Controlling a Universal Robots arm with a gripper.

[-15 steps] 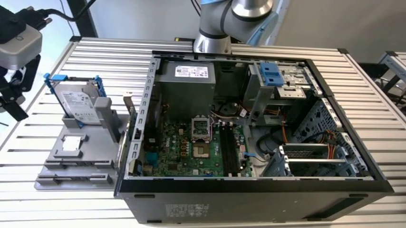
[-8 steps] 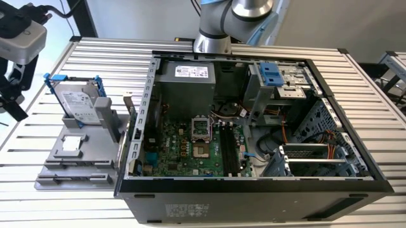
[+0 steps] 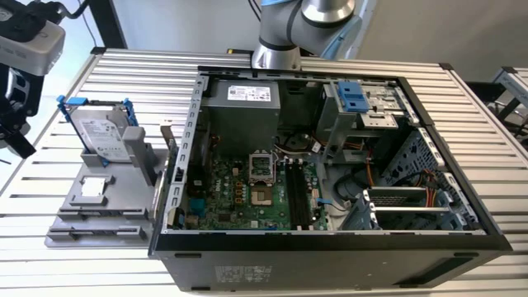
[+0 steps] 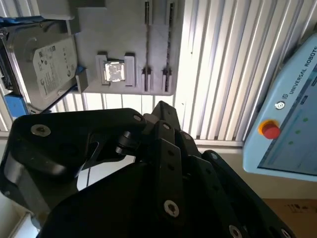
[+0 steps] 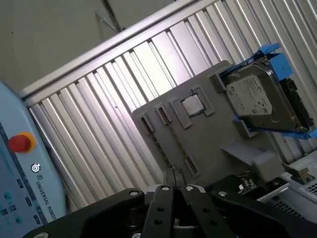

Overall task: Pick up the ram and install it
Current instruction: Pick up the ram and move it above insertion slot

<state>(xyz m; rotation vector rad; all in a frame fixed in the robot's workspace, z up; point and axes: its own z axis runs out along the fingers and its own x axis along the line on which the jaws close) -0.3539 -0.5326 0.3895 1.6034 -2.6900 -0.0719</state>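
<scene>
A: Slatted aluminium tabletop (image 3: 495, 154), then. What stands nearest on it?

B: In the exterior view, an open computer case (image 3: 330, 263), its dark side wall toward the camera. Inside lies the green motherboard (image 3: 235, 198) with its long black slots (image 3: 298, 192). A grey power supply (image 3: 243, 111) sits behind it, and a blue-latched drive bay (image 3: 353, 99) is at the far corner.

A: And on the exterior view's left?

B: A grey holder (image 3: 91, 216) just beside the case. A small square silver plate (image 3: 95, 184) sits in its recess. Behind that, a hard drive (image 3: 103, 139) in a blue-edged bracket stands tilted.

A: The ram?

B: I cannot tell. Thin dark strips (image 4: 147, 39) run along the holder's two long grooves, edge-on in both wrist views. Whether either is the stick, I can't say.

A: The gripper?

B: In the first wrist view the gripper (image 5: 173, 181) hangs over the holder, well apart from it, its jaws drawn together.

A: Farther off?

B: The arm (image 3: 285, 37) rises at the table's far edge before a plain grey wall (image 3: 454, 31). A pale pendant (image 4: 292, 124) with a red button (image 4: 270, 130) lies near the table's rim. A second slatted table (image 3: 513, 83) shows at the exterior view's right.
</scene>
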